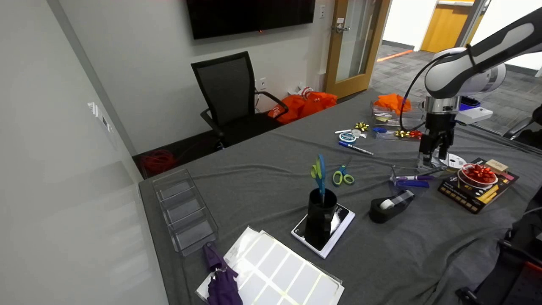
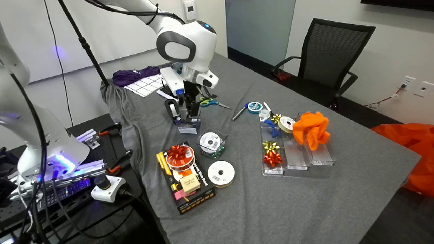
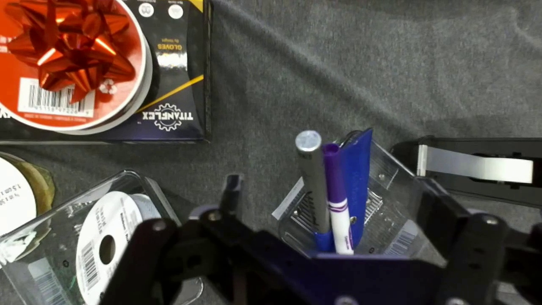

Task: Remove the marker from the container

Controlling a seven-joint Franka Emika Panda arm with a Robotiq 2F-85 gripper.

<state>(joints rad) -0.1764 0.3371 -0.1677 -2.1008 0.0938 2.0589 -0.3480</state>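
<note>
**One marker to be singled out**

In the wrist view, the black two-fingered gripper (image 3: 330,188) is spread wide with nothing held; the finger at left of the frame is seen beside the clear plastic container (image 3: 389,216), while the other overlaps its right edge, contact not being clear. In that container, right of the frame's centre, a grey cylindrical marker with a blue end (image 3: 314,190) and a slim white marker with a purple cap (image 3: 335,186) are leaned side by side, with a flat blue object (image 3: 358,169) close at their right. Which marker is meant cannot be told.

For a clean removal, the chosen marker's upper end should be centred between the fingers and the gap partly narrowed, so that its neighbours are not pinched. The pull is best made slowly along the marker's lean, since the container could be tipped. Contact with the black tape dispenser (image 3: 478,167) at right should be avoided.
</note>
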